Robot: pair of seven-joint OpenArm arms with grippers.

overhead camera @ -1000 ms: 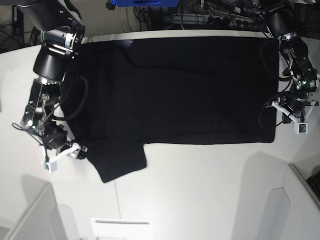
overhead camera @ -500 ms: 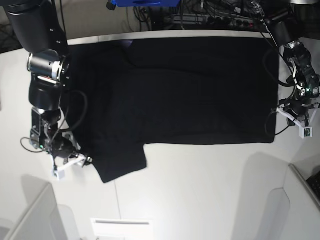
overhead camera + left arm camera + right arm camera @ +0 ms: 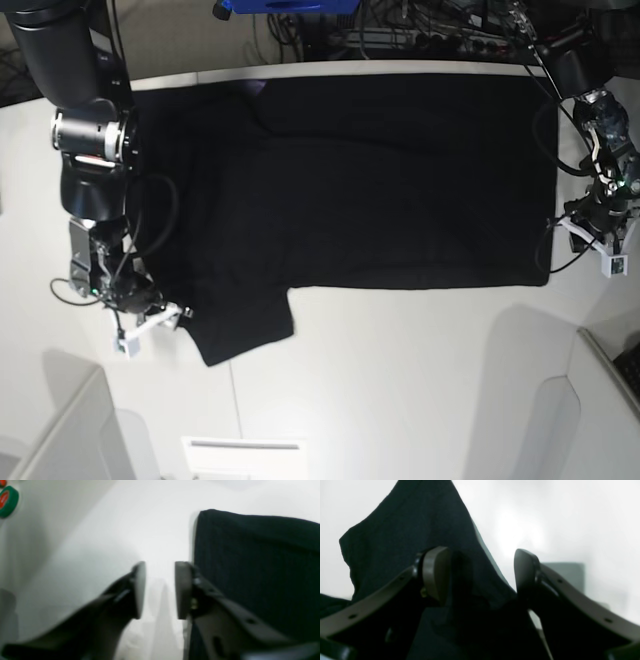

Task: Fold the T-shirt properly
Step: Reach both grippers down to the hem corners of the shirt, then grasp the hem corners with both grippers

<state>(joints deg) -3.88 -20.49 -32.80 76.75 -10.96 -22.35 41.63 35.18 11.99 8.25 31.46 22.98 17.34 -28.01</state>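
blue item (image 3: 290, 6) at far table edge, green-red roll (image 3: 9, 501) beside left pincer (image 3: 160, 590), parted, empty, right pincer (image 3: 482, 577) spread over black shirt (image 3: 370, 190)

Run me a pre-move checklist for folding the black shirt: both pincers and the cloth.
1. Left pincer open: ok, a gap shows between its fingers.
2. Right pincer open: ok, its fingers stand wide apart.
3. Right pincer lined up with the T-shirt: ok, the cloth's edge runs between its fingers in the wrist view.
4. Left pincer lined up with the T-shirt: not ok, mostly bare table shows between its fingers, the cloth's edge lying to one side.
5. T-shirt folded: not ok, it lies widely spread.
6. Right fingertips low enough to pinch cloth: cannot tell.
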